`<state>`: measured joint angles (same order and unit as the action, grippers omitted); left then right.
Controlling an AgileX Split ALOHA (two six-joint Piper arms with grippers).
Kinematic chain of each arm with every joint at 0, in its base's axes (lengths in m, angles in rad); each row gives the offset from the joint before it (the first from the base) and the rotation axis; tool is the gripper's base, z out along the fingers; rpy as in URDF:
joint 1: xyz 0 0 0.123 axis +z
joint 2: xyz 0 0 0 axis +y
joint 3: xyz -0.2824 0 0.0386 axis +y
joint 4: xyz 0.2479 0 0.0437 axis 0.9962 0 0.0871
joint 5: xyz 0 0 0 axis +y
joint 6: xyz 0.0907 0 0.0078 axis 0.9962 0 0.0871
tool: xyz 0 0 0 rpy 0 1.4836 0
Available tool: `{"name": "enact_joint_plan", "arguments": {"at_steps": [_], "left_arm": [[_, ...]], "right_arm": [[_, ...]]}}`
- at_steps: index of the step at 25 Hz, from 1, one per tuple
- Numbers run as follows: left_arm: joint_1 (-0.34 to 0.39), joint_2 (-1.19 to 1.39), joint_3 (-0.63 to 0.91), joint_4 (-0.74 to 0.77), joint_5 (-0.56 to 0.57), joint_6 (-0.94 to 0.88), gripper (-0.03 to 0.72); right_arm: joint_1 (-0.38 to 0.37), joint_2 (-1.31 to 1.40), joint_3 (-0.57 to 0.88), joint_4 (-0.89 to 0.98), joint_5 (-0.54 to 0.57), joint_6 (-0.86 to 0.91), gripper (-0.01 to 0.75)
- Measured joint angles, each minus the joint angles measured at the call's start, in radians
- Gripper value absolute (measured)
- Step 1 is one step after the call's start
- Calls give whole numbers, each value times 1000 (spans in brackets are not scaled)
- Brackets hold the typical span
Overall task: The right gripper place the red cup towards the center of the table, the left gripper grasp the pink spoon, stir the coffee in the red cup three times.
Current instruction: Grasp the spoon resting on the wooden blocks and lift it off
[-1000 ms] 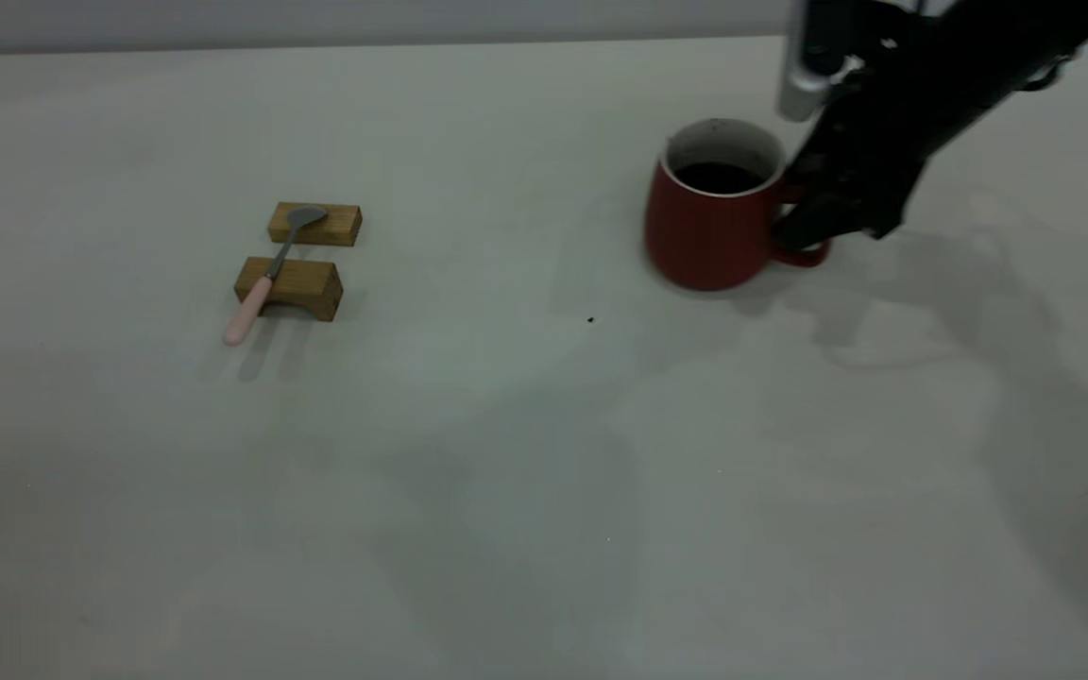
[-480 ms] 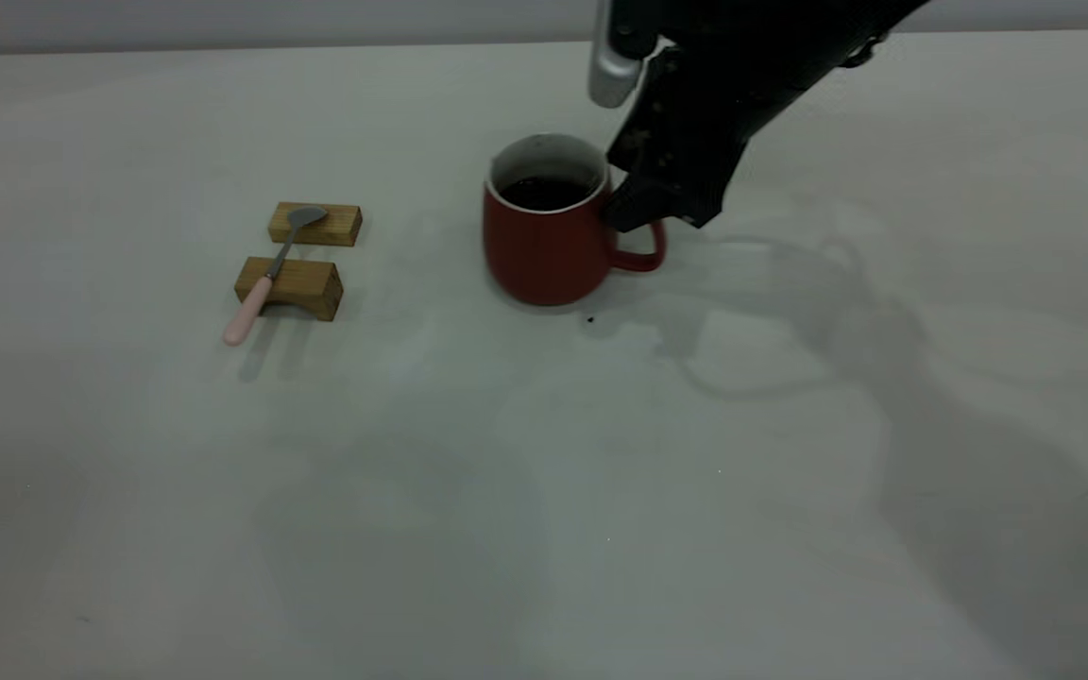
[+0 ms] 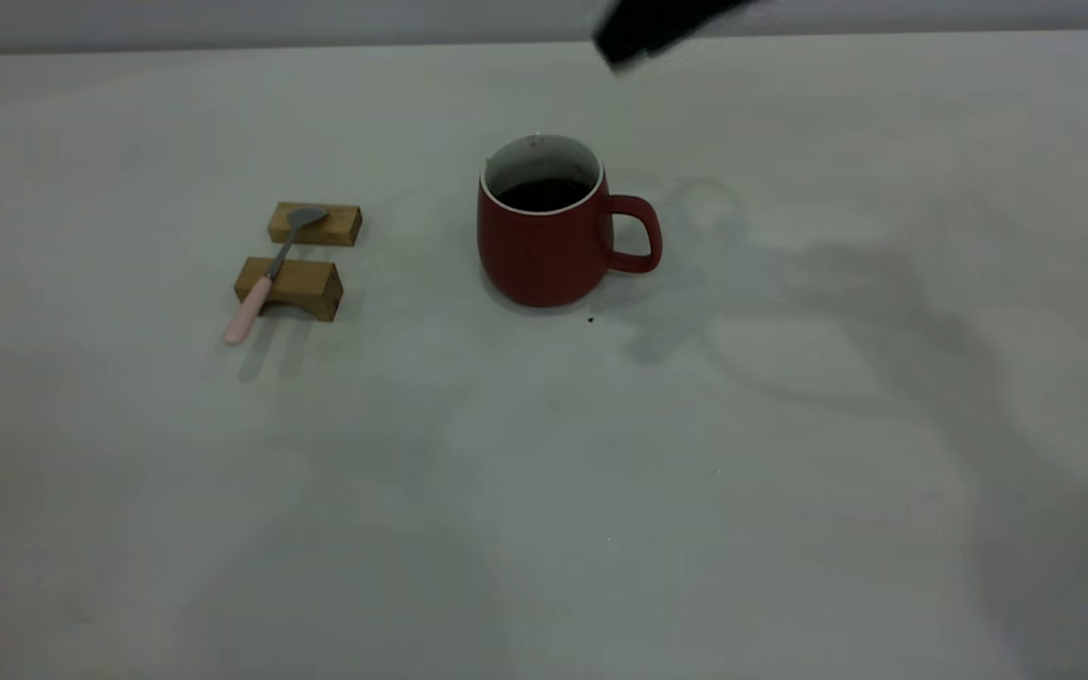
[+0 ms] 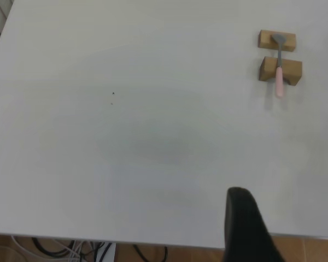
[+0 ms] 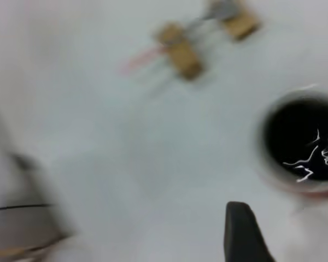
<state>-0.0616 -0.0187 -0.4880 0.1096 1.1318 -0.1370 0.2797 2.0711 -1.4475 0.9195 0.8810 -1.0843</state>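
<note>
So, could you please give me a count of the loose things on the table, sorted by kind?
Cups: 1, the red cup holding coffee.
Spoons: 1, the pink spoon, lying across the blocks.
Wooden blocks: 2, the far wooden block and the near wooden block.
Total: 4 things on the table.

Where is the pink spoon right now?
In the exterior view, the pink spoon lies across two wooden blocks on the table's left side, left of the red cup.
</note>
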Motion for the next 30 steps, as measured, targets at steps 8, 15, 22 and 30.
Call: {"name": "enact_joint_plan", "arguments": {"at_steps": [8, 15, 22, 30], "left_arm": [[0, 0, 0, 0, 0, 0, 458], [0, 0, 0, 0, 0, 0, 458], [0, 0, 0, 0, 0, 0, 458], [0, 0, 0, 0, 0, 0, 458]], "right_arm": [[0, -399, 15, -649, 321, 871, 398], [-1, -828, 299, -936, 341, 1135, 395], [-88, -1263, 735, -941, 311, 1147, 394], [-178, -1664, 971, -941, 223, 1147, 394]]}}
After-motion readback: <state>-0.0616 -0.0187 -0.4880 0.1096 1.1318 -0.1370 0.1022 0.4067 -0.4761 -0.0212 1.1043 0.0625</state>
